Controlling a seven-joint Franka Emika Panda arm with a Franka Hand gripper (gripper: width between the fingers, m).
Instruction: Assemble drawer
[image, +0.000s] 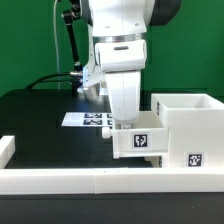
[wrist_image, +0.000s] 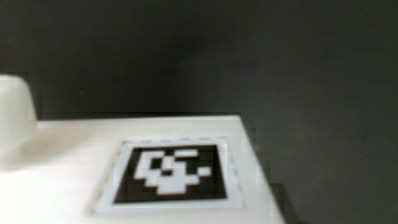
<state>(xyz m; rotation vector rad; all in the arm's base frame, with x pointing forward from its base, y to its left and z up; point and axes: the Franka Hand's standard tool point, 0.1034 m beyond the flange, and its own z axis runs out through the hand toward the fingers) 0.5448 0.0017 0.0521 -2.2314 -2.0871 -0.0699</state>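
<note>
Pincer (image: 137, 128) sat low in tagged box (image: 142, 140), pressed beside drawer shell (image: 190, 128), probably for insertion; grip state could not be told. Marker board (image: 92, 118) behind.

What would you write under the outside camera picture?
Robot gripper lowered into a small white drawer part beside the larger drawer box.

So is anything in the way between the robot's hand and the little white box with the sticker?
Nothing visible. The tool reaches down into the small white box, beside the bigger drawer box.
</note>
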